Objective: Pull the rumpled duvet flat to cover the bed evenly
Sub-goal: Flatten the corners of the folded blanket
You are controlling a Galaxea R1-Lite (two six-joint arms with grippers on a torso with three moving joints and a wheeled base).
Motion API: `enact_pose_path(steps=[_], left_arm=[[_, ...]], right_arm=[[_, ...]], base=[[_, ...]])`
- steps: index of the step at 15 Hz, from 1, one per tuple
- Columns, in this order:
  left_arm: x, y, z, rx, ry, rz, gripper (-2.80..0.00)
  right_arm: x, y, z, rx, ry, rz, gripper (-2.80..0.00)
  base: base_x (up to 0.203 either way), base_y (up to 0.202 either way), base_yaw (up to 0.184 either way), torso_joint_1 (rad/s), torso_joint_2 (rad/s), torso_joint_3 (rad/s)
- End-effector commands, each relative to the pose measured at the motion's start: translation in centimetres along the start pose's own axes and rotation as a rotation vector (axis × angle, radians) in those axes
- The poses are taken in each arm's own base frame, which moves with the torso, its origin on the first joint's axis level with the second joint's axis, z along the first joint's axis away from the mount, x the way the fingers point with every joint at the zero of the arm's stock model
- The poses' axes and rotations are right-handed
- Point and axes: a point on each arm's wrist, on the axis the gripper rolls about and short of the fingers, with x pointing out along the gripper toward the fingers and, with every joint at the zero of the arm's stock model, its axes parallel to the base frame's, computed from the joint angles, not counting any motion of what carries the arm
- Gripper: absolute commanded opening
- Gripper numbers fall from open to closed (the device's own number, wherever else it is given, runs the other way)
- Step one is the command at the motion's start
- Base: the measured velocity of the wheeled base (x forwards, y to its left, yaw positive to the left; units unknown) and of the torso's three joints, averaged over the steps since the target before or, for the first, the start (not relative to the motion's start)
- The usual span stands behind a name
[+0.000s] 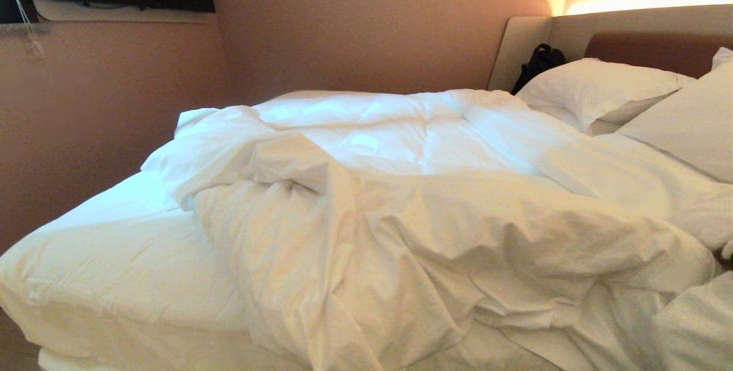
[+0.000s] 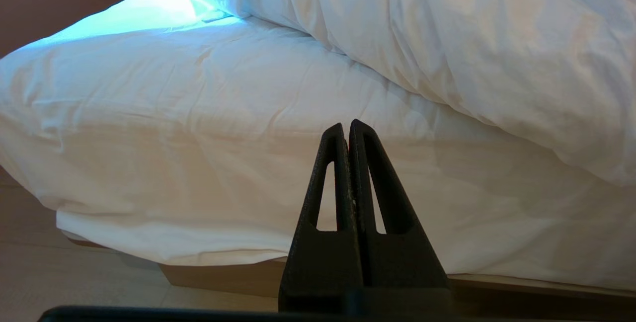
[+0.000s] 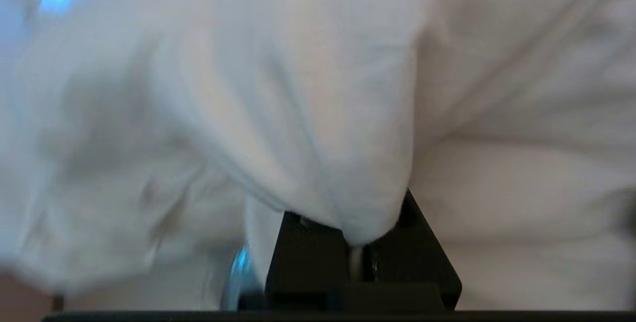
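Head view: the duvet (image 1: 401, 205) lies bunched in rumpled folds across the middle of the bed (image 1: 114, 268), below two pillows (image 1: 601, 93). The right end effector (image 3: 355, 255) is clenched on duvet fabric. The left end effector (image 2: 348, 128) hangs clenched and empty beside the mattress.

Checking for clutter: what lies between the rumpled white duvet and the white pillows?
Nothing: the rumpled white duvet runs right up to the white pillows, head view.

Duvet (image 1: 412, 210) heaped across middle of bed (image 1: 103, 256), foot end at left uncovered; pillows (image 1: 595, 93) right, against headboard (image 1: 653, 50).
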Motion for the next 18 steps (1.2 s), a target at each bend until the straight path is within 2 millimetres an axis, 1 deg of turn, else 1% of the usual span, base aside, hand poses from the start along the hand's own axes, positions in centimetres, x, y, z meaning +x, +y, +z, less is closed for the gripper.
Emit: enact_pose_path(steps=[1, 4, 5, 6, 8, 10, 12, 13, 16, 17, 18], left_arm=[[0.0, 0.0, 0.0, 0.0, 0.001, 0.0, -2.8], [0.0, 0.0, 0.0, 0.0, 0.001, 0.0, -2.8], [0.0, 0.0, 0.0, 0.0, 0.0, 0.0, -2.8], [0.0, 0.0, 0.0, 0.0, 0.0, 0.0, -2.8], [0.0, 0.0, 0.0, 0.0, -0.001, 0.0, -2.8], [0.0, 0.0, 0.0, 0.0, -0.001, 0.0, -2.8], [0.0, 0.0, 0.0, 0.0, 0.001, 0.0, -2.8], [0.0, 0.0, 0.0, 0.0, 0.001, 0.0, -2.8], [0.0, 0.0, 0.0, 0.0, -0.001, 0.0, -2.8], [0.0, 0.0, 0.0, 0.0, 0.0, 0.0, -2.8], [0.0, 0.0, 0.0, 0.0, -0.001, 0.0, -2.8]], right_arm=[[-0.4, 2.1, -2.1, -0.029, 0.026, 0.04, -2.8], [0.0, 1.8, -2.1, -0.029, 0.052, 0.013, -2.8], [0.0, 1.7, -2.1, -0.03, 0.057, -0.001, -1.19], [-0.1, 1.8, -2.1, -0.033, 0.057, -0.02, 0.0], [-0.6, 2.2, -1.9, -0.054, 0.046, -0.076, 0.0], [-1.7, 3.0, -0.6, -0.064, -0.002, -0.136, 0.0], [-3.2, 4.3, 1.1, -0.022, -0.087, -0.158, 0.0], [-4.0, 5.2, 1.8, -0.033, -0.136, -0.153, 0.0], [-7.3, 8.8, 3.8, -0.104, -0.285, -0.036, 0.0], [-8.1, 10.0, 4.1, -0.127, -0.311, 0.03, 0.0], [-8.4, 10.9, 4.1, -0.146, -0.307, 0.094, 0.0]], base=[[0.0, 0.0, 0.0, 0.0, 0.0, 0.0], [0.0, 0.0, 0.0, 0.0, 0.0, 0.0], [0.0, 0.0, 0.0, 0.0, 0.0, 0.0], [0.0, 0.0, 0.0, 0.0, 0.0, 0.0], [0.0, 0.0, 0.0, 0.0, 0.0, 0.0], [0.0, 0.0, 0.0, 0.0, 0.0, 0.0], [0.0, 0.0, 0.0, 0.0, 0.0, 0.0], [0.0, 0.0, 0.0, 0.0, 0.0, 0.0], [0.0, 0.0, 0.0, 0.0, 0.0, 0.0], [0.0, 0.0, 0.0, 0.0, 0.0, 0.0], [0.0, 0.0, 0.0, 0.0, 0.0, 0.0]])
